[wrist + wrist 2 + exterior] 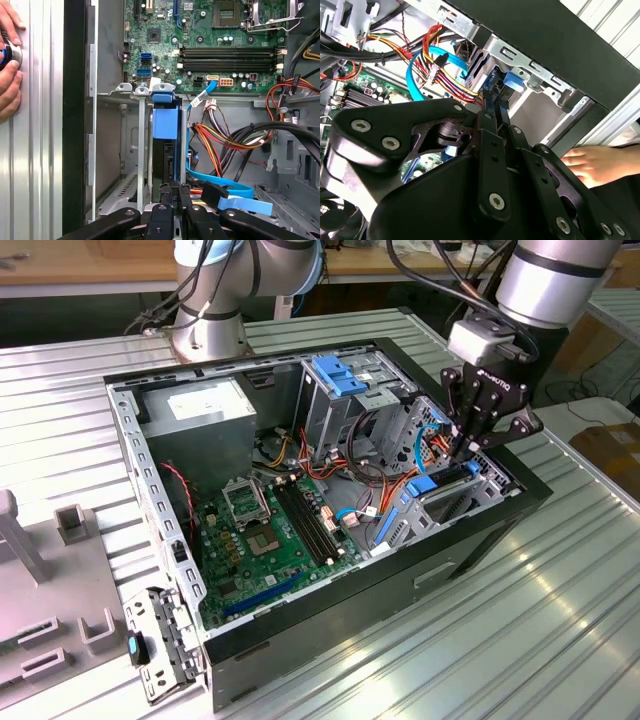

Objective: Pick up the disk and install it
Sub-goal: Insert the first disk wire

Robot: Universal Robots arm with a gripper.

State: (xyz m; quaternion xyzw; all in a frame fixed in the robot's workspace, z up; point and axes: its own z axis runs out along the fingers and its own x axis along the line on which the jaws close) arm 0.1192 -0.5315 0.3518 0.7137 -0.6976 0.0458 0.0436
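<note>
Now tool point(468, 452) closed on disk point(164, 145), disk edge-on in drive cage point(135, 150) directly below fingertips.

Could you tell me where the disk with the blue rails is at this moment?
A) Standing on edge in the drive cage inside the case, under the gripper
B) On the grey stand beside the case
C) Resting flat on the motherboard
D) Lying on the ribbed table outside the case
A: in the first wrist view the disk stands on edge between the drive cage's metal walls, and the exterior view shows the gripper right over that cage.
</note>
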